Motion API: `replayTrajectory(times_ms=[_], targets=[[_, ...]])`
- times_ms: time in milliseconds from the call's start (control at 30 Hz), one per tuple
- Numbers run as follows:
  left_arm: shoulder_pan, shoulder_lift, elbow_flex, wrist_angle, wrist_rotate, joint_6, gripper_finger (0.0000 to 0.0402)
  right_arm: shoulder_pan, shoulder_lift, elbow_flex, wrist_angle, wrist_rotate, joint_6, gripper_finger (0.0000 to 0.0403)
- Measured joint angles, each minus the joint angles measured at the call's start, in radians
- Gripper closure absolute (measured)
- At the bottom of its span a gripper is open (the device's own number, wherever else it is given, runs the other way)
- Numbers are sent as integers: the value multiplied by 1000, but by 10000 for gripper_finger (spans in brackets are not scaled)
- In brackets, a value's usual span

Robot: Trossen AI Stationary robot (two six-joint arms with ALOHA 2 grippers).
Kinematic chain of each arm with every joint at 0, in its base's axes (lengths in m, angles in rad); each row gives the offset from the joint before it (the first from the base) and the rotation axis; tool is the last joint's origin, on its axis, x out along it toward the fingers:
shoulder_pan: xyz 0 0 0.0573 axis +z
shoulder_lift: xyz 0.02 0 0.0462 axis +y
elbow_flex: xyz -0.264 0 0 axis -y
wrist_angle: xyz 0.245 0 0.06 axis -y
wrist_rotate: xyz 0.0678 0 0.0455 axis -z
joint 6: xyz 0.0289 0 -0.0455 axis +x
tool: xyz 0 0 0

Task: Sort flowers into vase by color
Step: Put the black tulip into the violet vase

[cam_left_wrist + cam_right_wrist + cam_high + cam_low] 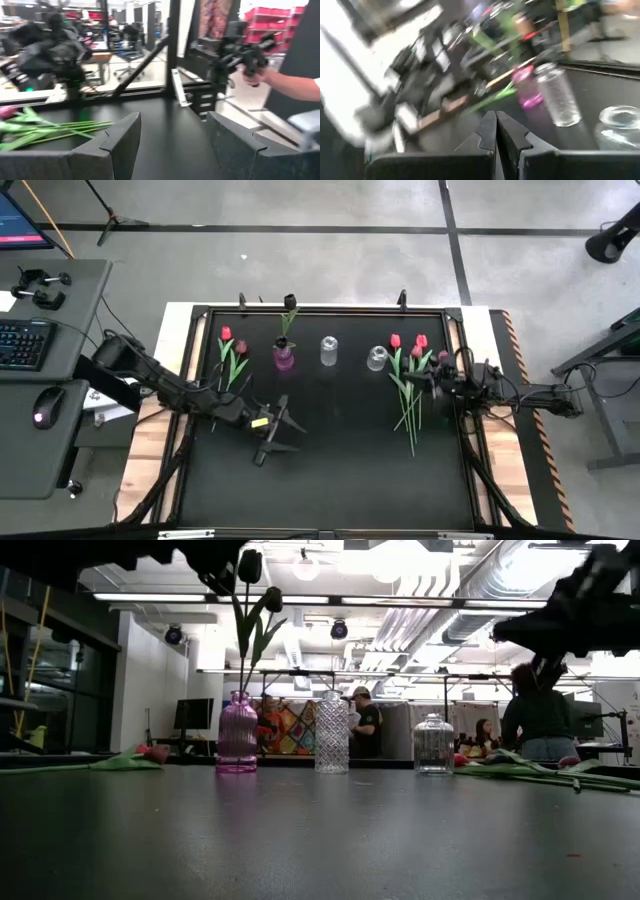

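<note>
Flowers [411,385] lie in a loose bunch at the right centre of the high view, a smaller group [232,358] at the upper left, and dark ones stand in the purple vase [284,358]. Left gripper [283,430] hangs at the lower centre, fingers spread and empty. Right gripper [414,378] is pressed together beside the right bunch.

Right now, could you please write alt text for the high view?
Three vases stand in a row on a black table: a purple vase holding dark tulips, then two clear ones. Loose tulips lie on either side, near both grippers.
</note>
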Motion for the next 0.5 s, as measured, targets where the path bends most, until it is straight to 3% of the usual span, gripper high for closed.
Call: replayTrajectory(times_ms=[100,233,500], targets=[[-13,-17,0,-2,7,1,188,0,8,0,34,13,90,402],[-22,-44,0,-7,6,0,188,25,70,-8,194,-140,66,402],[-48,-78,0,-17,5,1,188,200,376,-8,633,-112,-112,402]])
